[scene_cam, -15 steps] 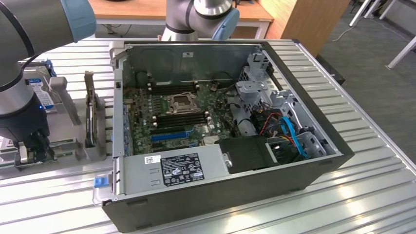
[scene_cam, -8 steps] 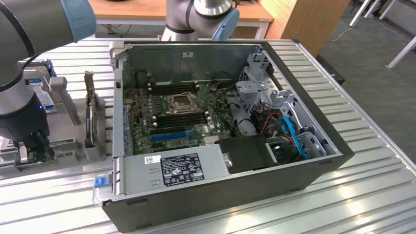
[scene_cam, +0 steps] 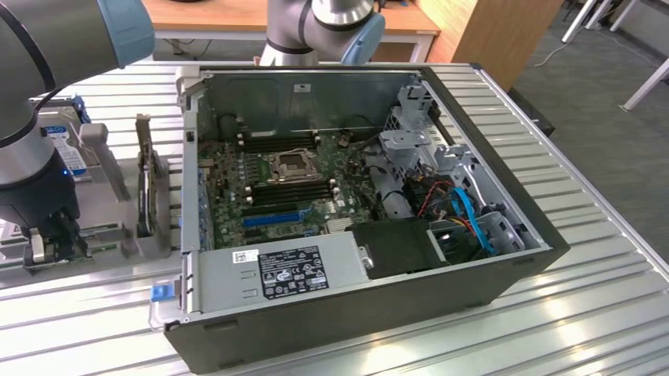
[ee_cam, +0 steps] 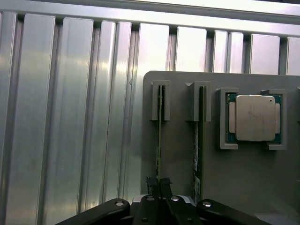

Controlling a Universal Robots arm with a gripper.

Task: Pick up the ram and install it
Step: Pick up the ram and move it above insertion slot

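Observation:
Two green ram sticks stand on edge in slots of a grey holder (ee_cam: 180,154). In the wrist view my gripper (ee_cam: 158,183) sits over the near end of one ram (ee_cam: 159,140), and its dark fingertips (ee_cam: 151,182) are closed on that thin edge. The other ram stick (ee_cam: 198,140) stands parallel beside it, untouched. In the exterior view my gripper (scene_cam: 50,244) reaches down to the holder at the exterior view's left, outside the open computer case (scene_cam: 502,266). The motherboard's black memory slots (scene_cam: 280,188) lie inside the case.
A processor chip (ee_cam: 254,118) rests in a recess of the holder beside the ram sticks. A card (scene_cam: 146,184) and a drive (scene_cam: 65,145) stand in fixtures left of the case. The grey power supply (scene_cam: 282,270) and blue cables (scene_cam: 475,223) fill the case's near side. Everything rests on a slatted metal table (scene_cam: 585,313).

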